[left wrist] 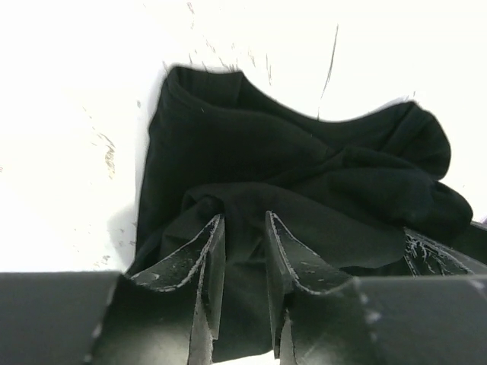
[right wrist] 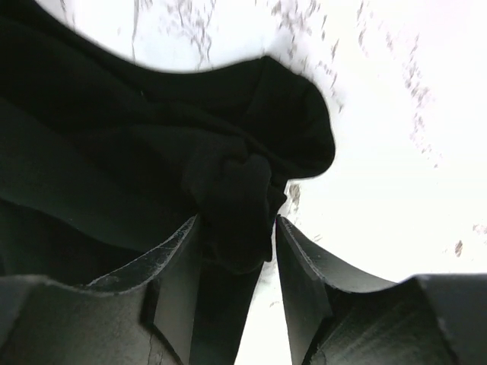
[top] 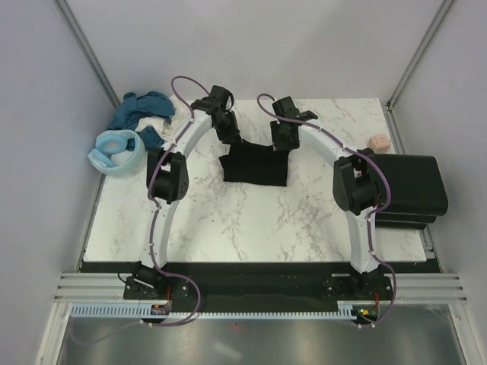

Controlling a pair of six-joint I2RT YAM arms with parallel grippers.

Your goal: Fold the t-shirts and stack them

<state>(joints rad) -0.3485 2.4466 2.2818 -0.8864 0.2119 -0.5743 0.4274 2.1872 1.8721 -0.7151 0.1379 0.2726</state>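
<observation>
Marble table [top: 228,220] (grey walls [top: 251,46]), black t-shirt [top: 255,169], left tool [left wrist: 243,222], right tool [right wrist: 237,222] both released

This is a robotics lab test cell. Plain white panels [top: 251,46] on metal posts [top: 86,49] rise beyond the left gripper [top: 231,138] and right gripper [top: 283,143]. Behind them, an aluminium mounting rail [top: 91,287] edges the marble-patterned table [top: 251,228].

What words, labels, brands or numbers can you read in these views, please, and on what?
None can be read. The black t-shirt shows no print in any view; neither does the black stack. The coloured bits at the arm bases are too small to tell.
</observation>
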